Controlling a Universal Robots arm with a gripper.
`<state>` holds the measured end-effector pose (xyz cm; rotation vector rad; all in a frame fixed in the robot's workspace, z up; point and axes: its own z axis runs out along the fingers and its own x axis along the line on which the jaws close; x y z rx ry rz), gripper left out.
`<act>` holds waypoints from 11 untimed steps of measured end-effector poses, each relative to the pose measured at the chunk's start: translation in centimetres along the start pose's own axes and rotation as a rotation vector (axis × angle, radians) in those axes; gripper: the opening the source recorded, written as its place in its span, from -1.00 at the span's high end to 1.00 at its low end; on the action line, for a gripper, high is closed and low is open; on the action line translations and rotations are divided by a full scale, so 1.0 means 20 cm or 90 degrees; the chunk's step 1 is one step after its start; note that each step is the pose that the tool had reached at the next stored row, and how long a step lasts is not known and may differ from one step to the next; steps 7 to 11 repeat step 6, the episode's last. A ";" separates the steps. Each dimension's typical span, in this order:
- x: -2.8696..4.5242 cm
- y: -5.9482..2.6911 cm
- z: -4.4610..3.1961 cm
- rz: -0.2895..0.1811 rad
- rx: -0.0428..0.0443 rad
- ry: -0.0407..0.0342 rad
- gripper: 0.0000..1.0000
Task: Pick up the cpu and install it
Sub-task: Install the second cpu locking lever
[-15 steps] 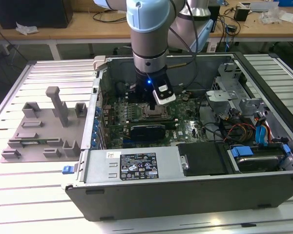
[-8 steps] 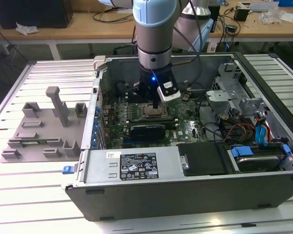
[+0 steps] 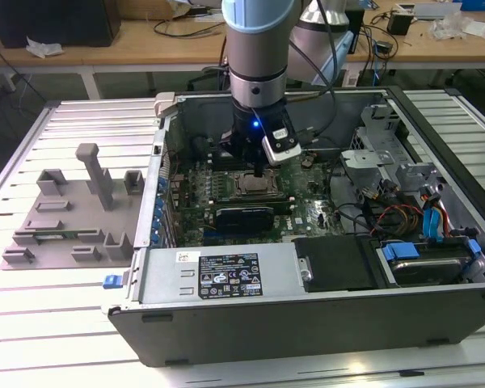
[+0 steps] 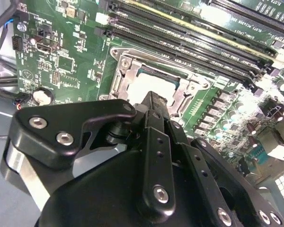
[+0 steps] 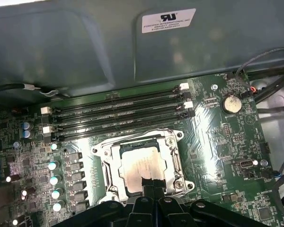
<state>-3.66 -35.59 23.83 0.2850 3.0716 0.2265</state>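
Note:
The cpu (image 5: pixel 138 166), a silver-grey square with a pale rim, lies flat inside the open metal-framed socket (image 5: pixel 174 141) on the green motherboard. In the second wrist view the cpu (image 4: pixel 143 86) shows bright white within the socket frame (image 4: pixel 121 63). My gripper (image 5: pixel 151 182) hangs straight over it with its two black fingers pressed together, their tips at the chip's near edge; whether they touch it I cannot tell. The exterior view has the gripper (image 3: pixel 259 171) inside the open computer case, right above the cpu (image 3: pixel 255 185).
Black memory slots (image 5: pixel 118 111) run beside the socket and a coin battery (image 5: pixel 232 103) sits nearby. A black card (image 3: pixel 242 217), a power supply (image 3: pixel 218 275), a drive cage (image 3: pixel 380 145) and loose cables (image 3: pixel 404 214) crowd the case. A grey fixture tray (image 3: pixel 65 210) lies outside.

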 end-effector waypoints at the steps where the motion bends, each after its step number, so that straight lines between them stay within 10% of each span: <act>1: 0.000 0.000 0.000 0.000 0.0003 0.0000 0.79; 11: 0.000 0.000 0.000 0.000 0.0010 -0.0002 0.79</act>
